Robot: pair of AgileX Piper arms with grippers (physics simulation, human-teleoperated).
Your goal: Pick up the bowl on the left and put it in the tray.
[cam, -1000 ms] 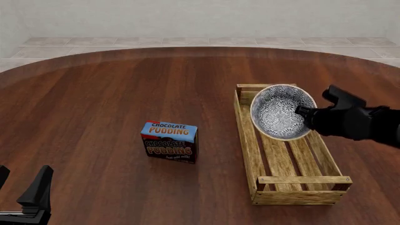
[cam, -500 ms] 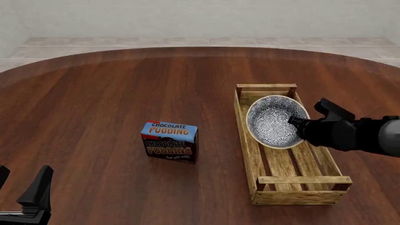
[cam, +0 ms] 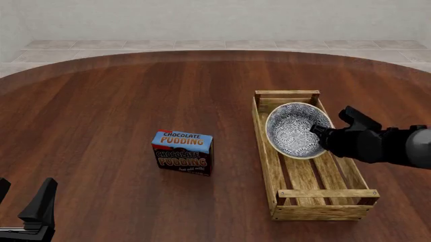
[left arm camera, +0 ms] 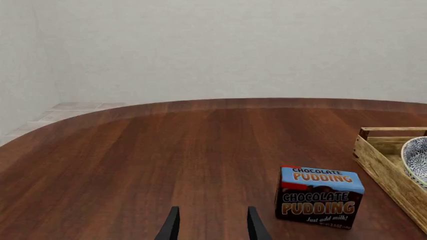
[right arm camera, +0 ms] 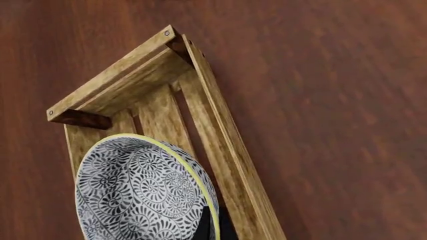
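Observation:
The blue-and-white patterned bowl (cam: 293, 130) hangs tilted over the far half of the light-wood tray (cam: 322, 193), its opening turned toward the camera. My right gripper (cam: 318, 132) is shut on the bowl's right rim. In the right wrist view the bowl (right arm camera: 137, 192) fills the near part of the picture above the tray's slats (right arm camera: 155, 116), with a dark finger (right arm camera: 213, 226) against its rim. My left gripper (left arm camera: 212, 226) is open and holds nothing, low at the near left of the table (cam: 27, 185). The left wrist view catches the bowl's edge (left arm camera: 417, 161) inside the tray (left arm camera: 385, 167).
A chocolate pudding box (cam: 183, 152) stands upright on the dark wood table (cam: 135, 96), left of the tray and ahead of the left gripper. It also shows in the left wrist view as the pudding box (left arm camera: 319, 196). A tiled floor and pale wall lie beyond the table's far edge.
Over the last second my right gripper came down and slightly left with the bowl, toward the tray's slats. In the last half second it barely moved. The left arm stayed still.

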